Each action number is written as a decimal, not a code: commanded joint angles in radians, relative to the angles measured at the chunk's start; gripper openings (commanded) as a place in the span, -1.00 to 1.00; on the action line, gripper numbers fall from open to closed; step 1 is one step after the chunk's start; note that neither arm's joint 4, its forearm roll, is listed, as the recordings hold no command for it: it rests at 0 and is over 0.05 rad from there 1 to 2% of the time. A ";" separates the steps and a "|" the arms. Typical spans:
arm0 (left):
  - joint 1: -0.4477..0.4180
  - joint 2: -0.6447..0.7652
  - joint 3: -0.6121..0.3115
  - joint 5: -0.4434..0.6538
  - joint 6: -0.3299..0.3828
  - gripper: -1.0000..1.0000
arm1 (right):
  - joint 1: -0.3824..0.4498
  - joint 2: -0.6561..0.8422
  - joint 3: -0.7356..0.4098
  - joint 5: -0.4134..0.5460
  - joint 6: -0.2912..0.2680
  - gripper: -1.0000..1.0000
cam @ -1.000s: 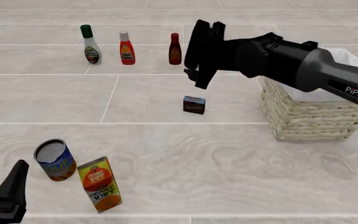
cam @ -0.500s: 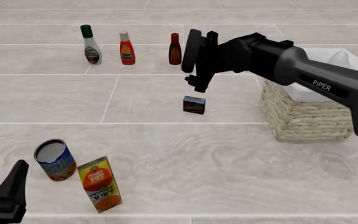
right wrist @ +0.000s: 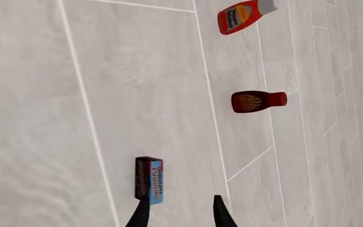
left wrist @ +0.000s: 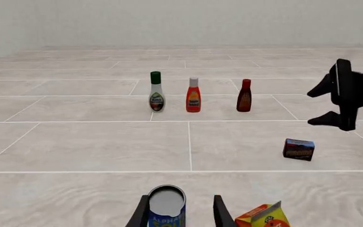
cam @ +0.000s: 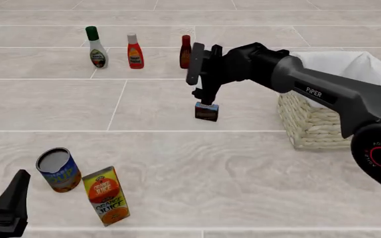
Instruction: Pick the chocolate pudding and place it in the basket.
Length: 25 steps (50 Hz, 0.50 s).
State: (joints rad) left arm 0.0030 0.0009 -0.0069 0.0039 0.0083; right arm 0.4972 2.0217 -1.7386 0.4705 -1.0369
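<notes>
The chocolate pudding [cam: 206, 111] is a small dark brown carton with a blue top edge, standing on the tiled surface left of the basket [cam: 323, 124]. My right gripper [cam: 204, 97] hangs open just above the pudding, fingers pointing mostly left. In the right wrist view the pudding [right wrist: 149, 183] lies just ahead of one fingertip [right wrist: 140, 215], off to the side of the gap between the fingers. The left wrist view shows the pudding [left wrist: 298, 149] under the right gripper [left wrist: 340, 101]. My left gripper [cam: 10, 206] is open and empty at the near left.
A blue tin can [cam: 58, 169] and an orange juice carton [cam: 105, 195] stand at the near left, ahead of my left gripper. Three bottles stand in a row at the back: white dressing [cam: 97, 47], orange-red sauce [cam: 135, 51] and dark red sauce [cam: 186, 51].
My right gripper has moved left and down, from above and right of the pudding to just over it. The left arm has not moved.
</notes>
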 commanded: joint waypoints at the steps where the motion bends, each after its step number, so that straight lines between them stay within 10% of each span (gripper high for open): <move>1: 0.001 0.001 -0.001 0.001 -0.002 1.00 | -0.001 0.045 -0.047 0.039 0.006 1.00; 25: 0.001 0.001 -0.001 0.001 -0.002 1.00 | -0.031 0.144 -0.101 0.025 -0.003 1.00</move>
State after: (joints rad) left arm 0.0031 0.0006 -0.0080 0.0051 0.0082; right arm 0.4747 2.1271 -1.8171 0.4991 -1.0441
